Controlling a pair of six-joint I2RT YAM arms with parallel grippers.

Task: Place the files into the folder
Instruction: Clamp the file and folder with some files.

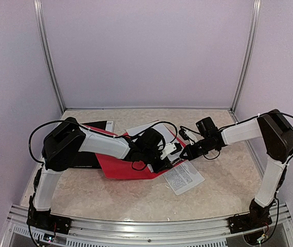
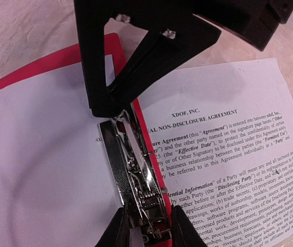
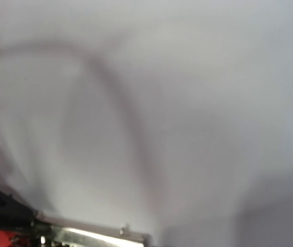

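Note:
A red folder (image 1: 116, 168) lies open on the table under my left arm. A blank white sheet (image 2: 43, 159) lies inside it, left of its metal clip (image 2: 136, 170). A printed file (image 2: 229, 164) lies right of the clip, half off the folder (image 2: 18, 80). My left gripper (image 2: 149, 229) is closed round the near end of the clip, one finger on each side. My right gripper (image 2: 108, 100) is shut, its tip resting at the clip's far end. The right wrist view is filled by a blurred white sheet (image 3: 162, 103) with the clip (image 3: 85, 237) at the bottom.
The blank white sheet (image 1: 142, 127) lies on the folder under the cables. A black cover (image 1: 92, 126) shows at the back left. The printed file (image 1: 183, 177) sticks out toward the front right. Enclosure walls stand close round the table; a metal rail (image 1: 146, 226) runs along the near edge.

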